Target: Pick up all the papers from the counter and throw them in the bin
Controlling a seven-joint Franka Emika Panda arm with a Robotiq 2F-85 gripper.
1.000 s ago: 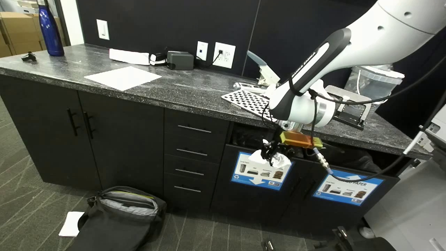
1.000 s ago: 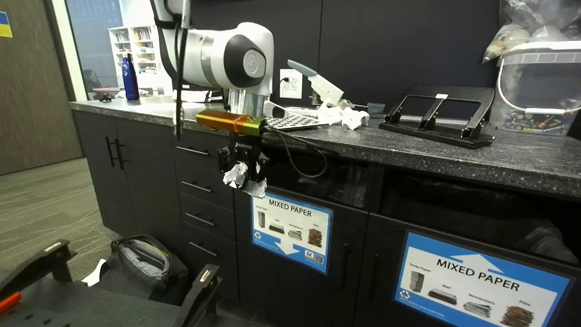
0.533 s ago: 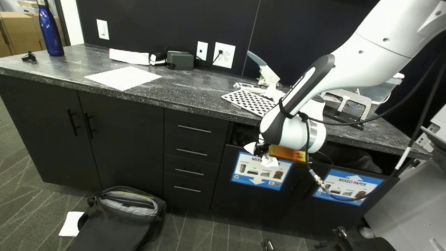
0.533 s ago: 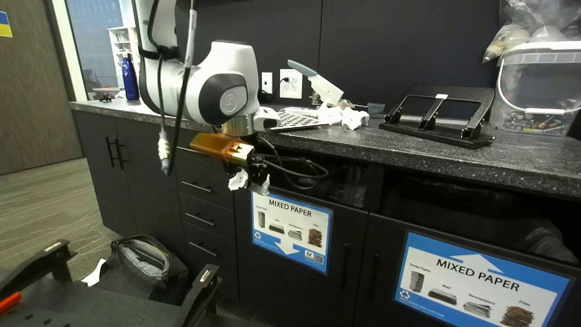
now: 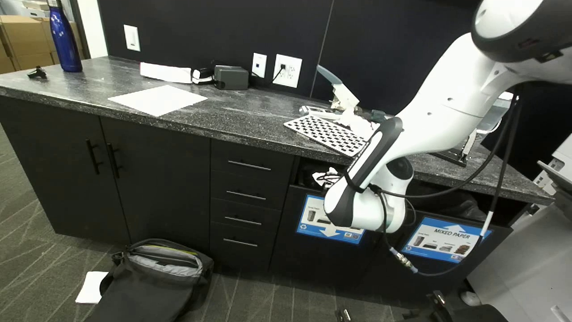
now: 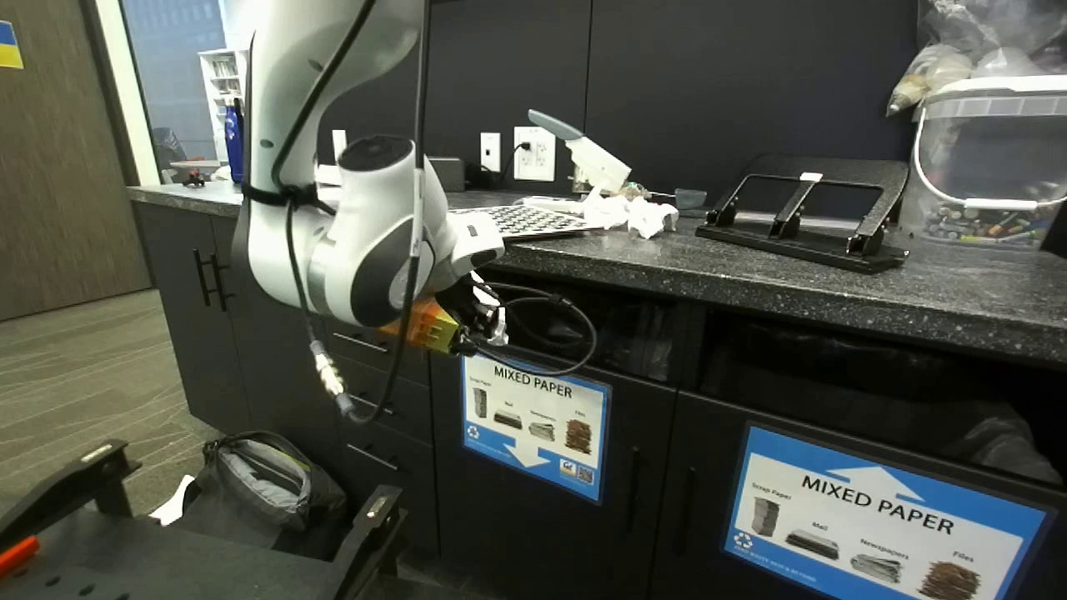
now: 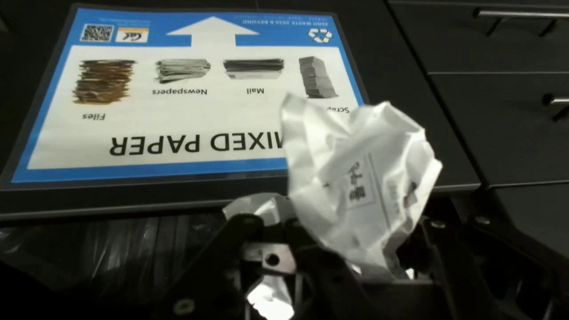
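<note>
Clenched in the fingers (image 7: 242,229), crumpled paper (image 7: 355,182) juts forward at the bin (image 6: 542,508), level with its dark slot (image 6: 625,321) (inside or just short, unclear).

Office, by its 2 mixed-paper bins (image 6: 554,508), built-in drawers (image 5: 246,205) and distant bookshelf (image 6: 223,71)

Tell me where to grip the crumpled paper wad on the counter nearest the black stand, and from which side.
Pinch that wad across its raised, crumpled top, probably best from above and the front of the counter: its folds bulge upward into graspable ridges, while a pale tool rises nearer the wall.
</note>
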